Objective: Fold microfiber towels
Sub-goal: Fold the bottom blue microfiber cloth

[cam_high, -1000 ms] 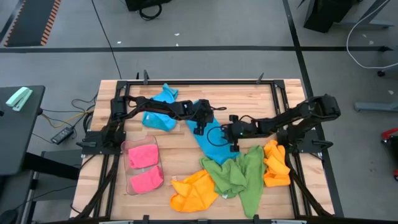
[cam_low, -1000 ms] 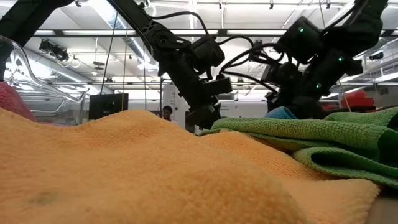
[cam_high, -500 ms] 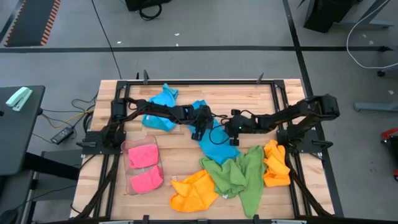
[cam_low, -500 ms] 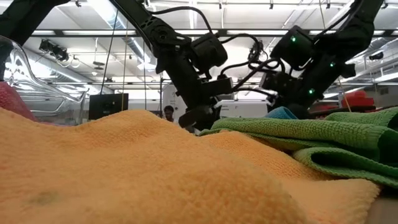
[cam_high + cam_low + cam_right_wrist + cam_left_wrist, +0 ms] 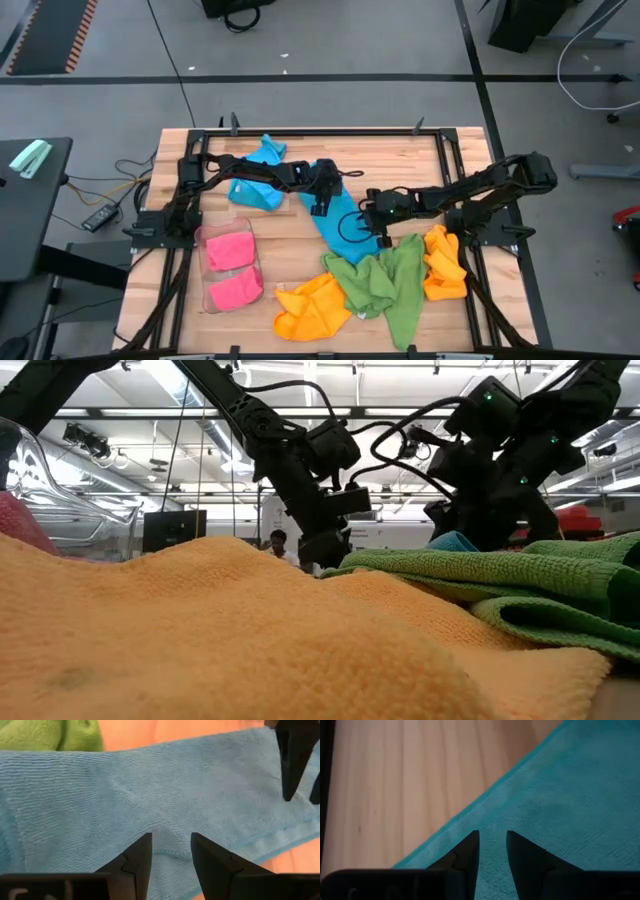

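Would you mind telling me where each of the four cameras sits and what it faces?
High: overhead, straight down on the table, both arms.
Low: table height, behind the orange towel, facing both arms.
Left wrist: over the blue towel edge, left gripper parted.
Right wrist: over the same blue towel, right gripper parted.
Both wrist views share that towel.

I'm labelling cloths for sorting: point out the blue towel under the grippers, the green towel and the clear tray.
blue towel (image 5: 345, 232), high view, its middle.
green towel (image 5: 385, 280), high view, its middle.
clear tray (image 5: 203, 268), high view, its left rim.
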Controlling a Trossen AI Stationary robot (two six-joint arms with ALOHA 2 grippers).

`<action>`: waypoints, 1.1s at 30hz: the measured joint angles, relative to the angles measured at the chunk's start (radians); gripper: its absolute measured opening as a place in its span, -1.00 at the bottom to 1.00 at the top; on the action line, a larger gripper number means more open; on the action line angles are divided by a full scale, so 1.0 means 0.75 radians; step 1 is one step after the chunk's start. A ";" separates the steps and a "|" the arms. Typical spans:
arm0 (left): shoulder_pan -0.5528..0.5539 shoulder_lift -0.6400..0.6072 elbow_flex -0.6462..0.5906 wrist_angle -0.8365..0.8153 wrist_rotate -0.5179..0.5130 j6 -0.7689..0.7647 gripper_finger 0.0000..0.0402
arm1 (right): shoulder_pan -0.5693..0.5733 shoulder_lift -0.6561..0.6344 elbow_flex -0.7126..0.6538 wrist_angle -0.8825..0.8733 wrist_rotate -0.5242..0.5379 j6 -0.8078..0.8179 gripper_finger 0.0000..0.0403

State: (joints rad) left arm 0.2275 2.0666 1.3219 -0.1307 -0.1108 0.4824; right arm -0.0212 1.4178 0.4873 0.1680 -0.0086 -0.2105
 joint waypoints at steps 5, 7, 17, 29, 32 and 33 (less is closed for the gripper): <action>0.006 -0.001 0.001 0.006 0.102 0.057 -0.47 | -0.017 0.000 0.000 -0.012 0.051 0.022 -0.28; 0.000 -0.001 0.001 0.034 0.138 0.125 -0.47 | -0.031 0.000 0.000 -0.036 0.088 0.041 -0.28; -0.024 -0.001 0.001 0.108 0.143 0.063 -0.47 | -0.056 0.000 0.000 -0.043 0.100 0.055 -0.28; -0.112 -0.001 0.001 0.095 0.146 -0.152 -0.48 | -0.058 -0.009 0.038 -0.165 0.113 0.168 -0.28; -0.142 -0.001 0.001 0.091 0.179 -0.160 -0.47 | -0.058 -0.009 0.094 -0.294 0.114 0.141 -0.28; -0.154 -0.001 0.001 0.087 0.185 -0.147 -0.48 | -0.058 -0.009 0.113 -0.327 0.114 0.141 -0.28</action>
State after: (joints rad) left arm 0.1119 2.0663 1.3224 -0.0654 0.0281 0.3723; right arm -0.0650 1.4113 0.5722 -0.0772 0.0769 -0.1050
